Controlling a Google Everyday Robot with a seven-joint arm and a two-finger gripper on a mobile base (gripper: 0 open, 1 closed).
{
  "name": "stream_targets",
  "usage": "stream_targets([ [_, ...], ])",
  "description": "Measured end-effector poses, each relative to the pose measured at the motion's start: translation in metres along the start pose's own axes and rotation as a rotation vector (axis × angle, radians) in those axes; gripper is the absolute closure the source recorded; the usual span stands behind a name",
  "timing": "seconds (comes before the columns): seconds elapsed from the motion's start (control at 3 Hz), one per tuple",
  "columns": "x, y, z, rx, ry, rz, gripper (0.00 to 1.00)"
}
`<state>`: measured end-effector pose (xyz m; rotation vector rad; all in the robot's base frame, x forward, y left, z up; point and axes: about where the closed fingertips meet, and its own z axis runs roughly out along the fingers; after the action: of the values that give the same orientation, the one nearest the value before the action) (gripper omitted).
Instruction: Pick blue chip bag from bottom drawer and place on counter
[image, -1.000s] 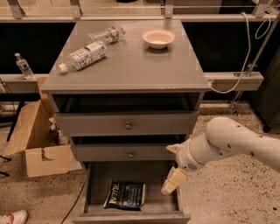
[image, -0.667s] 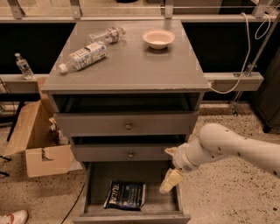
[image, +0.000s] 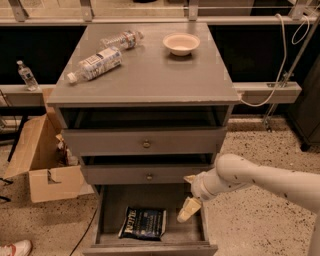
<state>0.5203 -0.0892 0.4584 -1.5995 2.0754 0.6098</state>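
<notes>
Camera view: bag (image: 142, 223) near tool (image: 189, 208).

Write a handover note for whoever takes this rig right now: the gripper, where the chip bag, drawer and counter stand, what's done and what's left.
Gripper: low over the right side of the bottom drawer, not touching the bag.
Blue chip bag: lying flat on the drawer floor, left of the gripper.
Bottom drawer: pulled open.
Counter: holds two water bottles and a bowl; the front half is free.
Done: the arm has reached the drawer.
Left: grasp the bag, lift it out, set it on the counter.
</notes>
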Motion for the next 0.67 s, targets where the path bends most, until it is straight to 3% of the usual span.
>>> stream_targets([
  [0.33,0.0129,-0.0089,0.0461,0.009,-0.041,0.013,0.00],
  [0.67,0.0129,-0.0089,0.0461,0.009,-0.041,0.013,0.00],
])
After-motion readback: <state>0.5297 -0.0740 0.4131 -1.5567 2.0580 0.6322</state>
